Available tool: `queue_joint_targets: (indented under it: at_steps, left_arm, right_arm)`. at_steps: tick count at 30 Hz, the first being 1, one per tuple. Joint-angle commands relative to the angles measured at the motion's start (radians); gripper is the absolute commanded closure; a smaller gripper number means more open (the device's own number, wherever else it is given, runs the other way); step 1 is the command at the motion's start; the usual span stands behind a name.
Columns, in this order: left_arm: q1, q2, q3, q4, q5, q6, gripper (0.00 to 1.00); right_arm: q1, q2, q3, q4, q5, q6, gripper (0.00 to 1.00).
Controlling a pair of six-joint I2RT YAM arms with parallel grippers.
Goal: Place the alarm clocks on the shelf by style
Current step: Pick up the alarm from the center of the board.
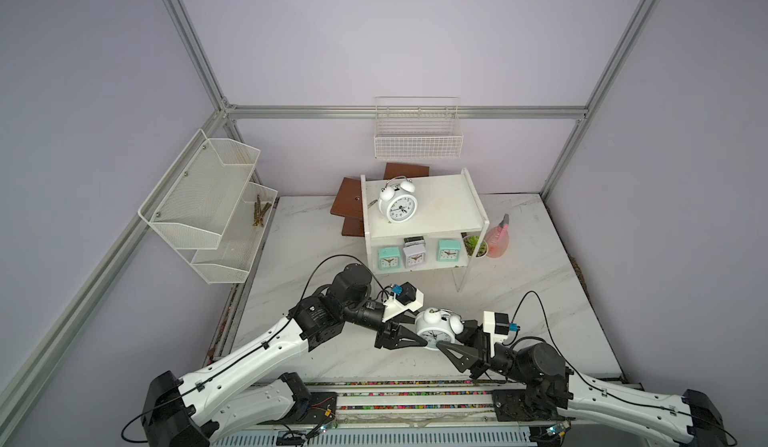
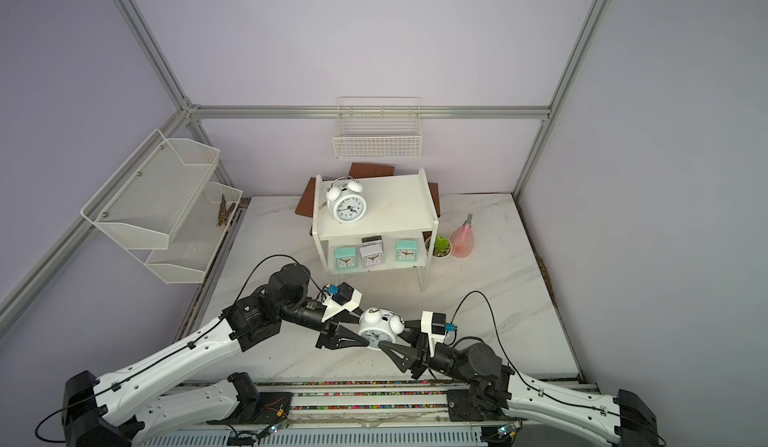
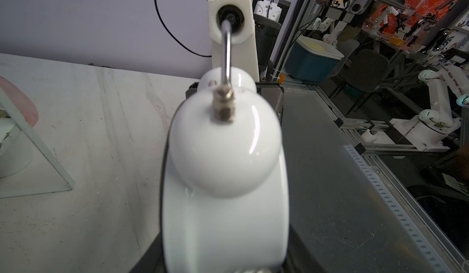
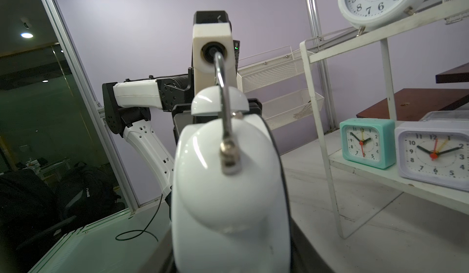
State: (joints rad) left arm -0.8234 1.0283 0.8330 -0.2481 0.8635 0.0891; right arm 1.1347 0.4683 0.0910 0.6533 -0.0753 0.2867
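A white bell clock [image 1: 436, 328] is caught between both arms over the near middle of the desk [image 1: 316, 233]. The right claw [image 1: 453, 337] grips it from the right, with fingers on its face and back. The left claw [image 1: 415, 332] meets it from the left, narrow, with its fingers also against front and back, so both hold the same clock. Each wrist view is filled by a bell and the metal handle. Farther back stands the shelf [image 1: 449, 212]. A second bell clock [image 1: 397, 202] sits on the left of its top board. On the lower board, from left to right, are the left green clock [image 1: 388, 257], a pale grey clock [image 1: 414, 254] and the right green clock [image 1: 447, 251].
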Motion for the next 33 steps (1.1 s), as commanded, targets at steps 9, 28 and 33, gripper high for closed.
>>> queue_joint_targets:
  at_steps: [9, 28, 33]
  left_arm:
    - [0.002, -0.045, -0.034, 0.086, -0.396, 0.001, 0.89]
    - [-0.015, -0.055, -0.056, 0.115, -0.55, 0.06, 0.9]
    - [-0.018, -0.056, -0.058, 0.115, -0.561, 0.063, 0.9]
  right_arm:
    - [-0.005, -0.071, 0.137, -0.404, 0.362, 0.28, 0.07]
    - [0.088, 0.367, 0.467, -0.512, 0.545, 0.5, 0.01]
    - [0.13, 0.414, 0.491, -0.511, 0.632, 0.505, 0.0]
